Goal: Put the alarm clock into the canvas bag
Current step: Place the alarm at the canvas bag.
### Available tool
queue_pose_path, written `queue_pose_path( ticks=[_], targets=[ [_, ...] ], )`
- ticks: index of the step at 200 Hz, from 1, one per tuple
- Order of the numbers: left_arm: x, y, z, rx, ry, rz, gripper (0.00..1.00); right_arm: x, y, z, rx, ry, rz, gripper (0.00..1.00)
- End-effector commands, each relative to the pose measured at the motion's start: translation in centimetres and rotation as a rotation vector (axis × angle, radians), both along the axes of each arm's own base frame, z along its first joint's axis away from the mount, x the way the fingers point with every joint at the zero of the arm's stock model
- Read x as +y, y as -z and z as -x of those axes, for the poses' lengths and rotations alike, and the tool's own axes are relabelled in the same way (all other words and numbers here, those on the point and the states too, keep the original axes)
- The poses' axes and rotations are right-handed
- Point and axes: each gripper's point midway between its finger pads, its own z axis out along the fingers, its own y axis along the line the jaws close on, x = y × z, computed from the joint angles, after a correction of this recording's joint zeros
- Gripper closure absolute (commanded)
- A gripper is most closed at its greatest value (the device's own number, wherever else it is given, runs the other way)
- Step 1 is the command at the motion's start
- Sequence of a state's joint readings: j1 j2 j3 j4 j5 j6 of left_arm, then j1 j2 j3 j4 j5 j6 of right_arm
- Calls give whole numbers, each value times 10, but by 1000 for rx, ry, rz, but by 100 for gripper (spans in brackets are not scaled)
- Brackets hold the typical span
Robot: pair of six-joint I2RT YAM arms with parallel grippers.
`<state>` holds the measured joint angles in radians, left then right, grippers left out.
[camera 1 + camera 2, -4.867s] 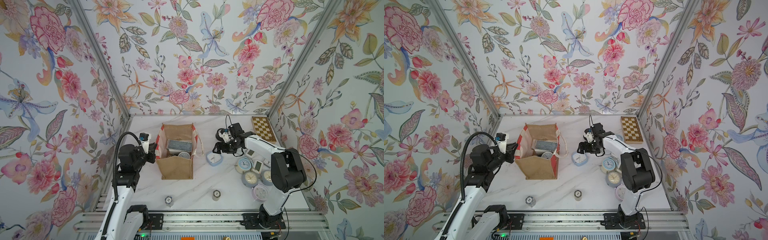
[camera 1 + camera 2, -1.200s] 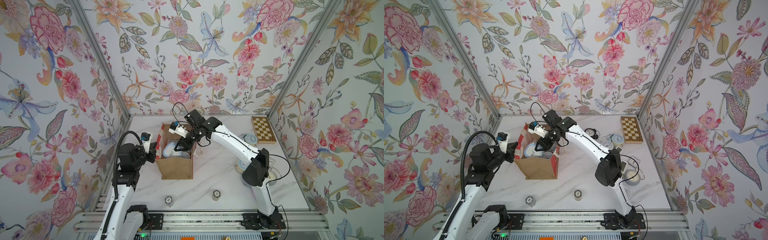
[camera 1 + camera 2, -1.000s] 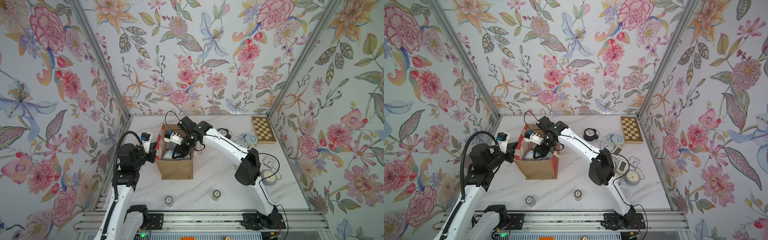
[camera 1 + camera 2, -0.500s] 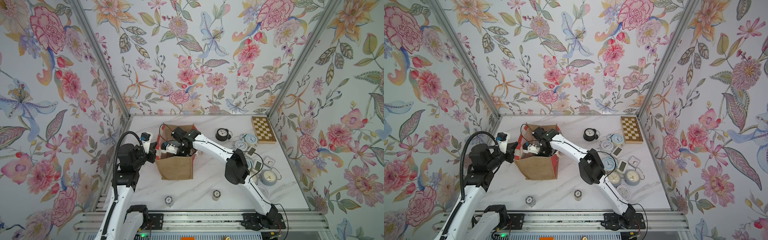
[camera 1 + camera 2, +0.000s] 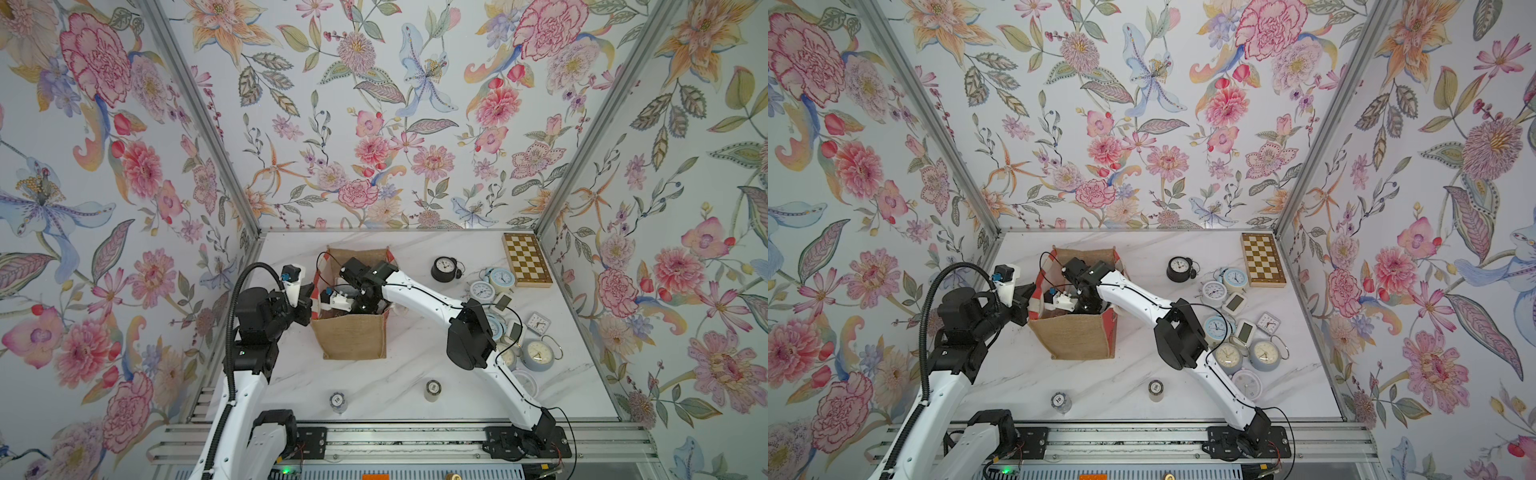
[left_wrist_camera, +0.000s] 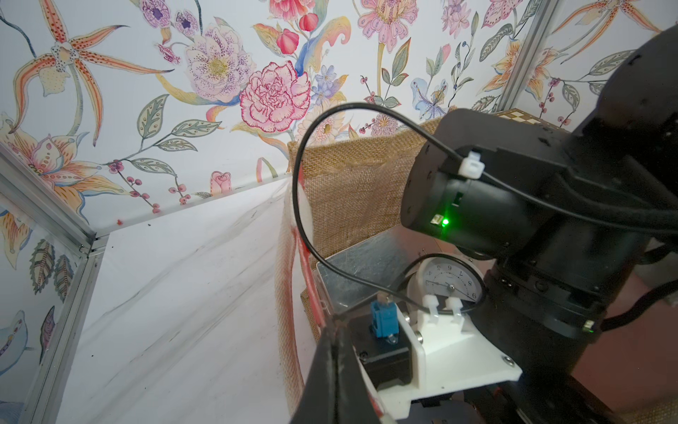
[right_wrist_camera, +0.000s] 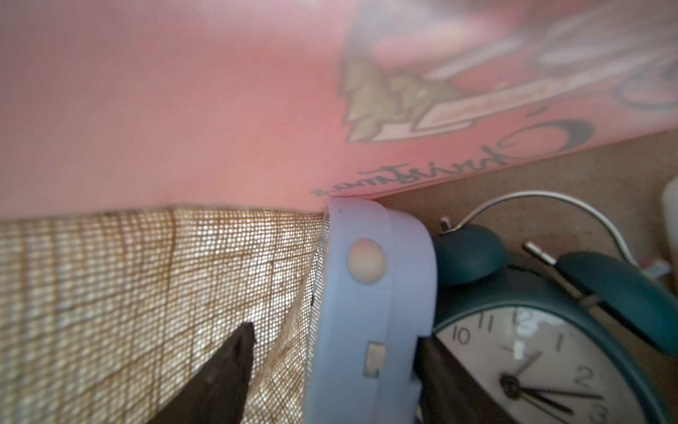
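Note:
The canvas bag [image 5: 353,336] [image 5: 1077,336] stands open on the marble table, left of centre. My right gripper [image 7: 334,336] reaches down inside it and is hidden in both top views. A pale lavender alarm clock [image 7: 367,293] stands on edge between its open jaws, against the burlap wall. One finger [image 7: 227,367] is clear of the clock and the other touches its side. A teal twin-bell clock [image 7: 550,367] lies beside it. My left gripper [image 6: 335,330] [image 5: 307,297] is shut on the bag's left rim.
A metal tin [image 6: 367,271] and a white-faced clock [image 6: 449,281] lie in the bag. A black clock [image 5: 444,269], several more clocks [image 5: 498,282] and a chessboard box [image 5: 525,259] sit at the right. Two chip stacks [image 5: 337,401] [image 5: 432,388] stand near the front edge.
The right arm carried the lavender clock from the table over the bag, then sank into it. Its jaws have opened off the clock. The left gripper has stayed on the rim.

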<state>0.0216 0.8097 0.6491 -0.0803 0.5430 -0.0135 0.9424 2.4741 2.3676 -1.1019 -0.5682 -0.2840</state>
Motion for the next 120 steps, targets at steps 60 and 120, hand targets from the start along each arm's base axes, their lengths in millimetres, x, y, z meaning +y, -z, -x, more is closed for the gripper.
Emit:
queue_pose_path(
  ticks=[60, 120],
  targets=[
    [0, -9, 2, -35, 6, -4, 99, -16, -89, -44, -101, 186, -109, 18],
    [-1, -9, 3, -36, 11, -3, 99, -44, -124, -66, -156, 296, -123, 18]
  ],
)
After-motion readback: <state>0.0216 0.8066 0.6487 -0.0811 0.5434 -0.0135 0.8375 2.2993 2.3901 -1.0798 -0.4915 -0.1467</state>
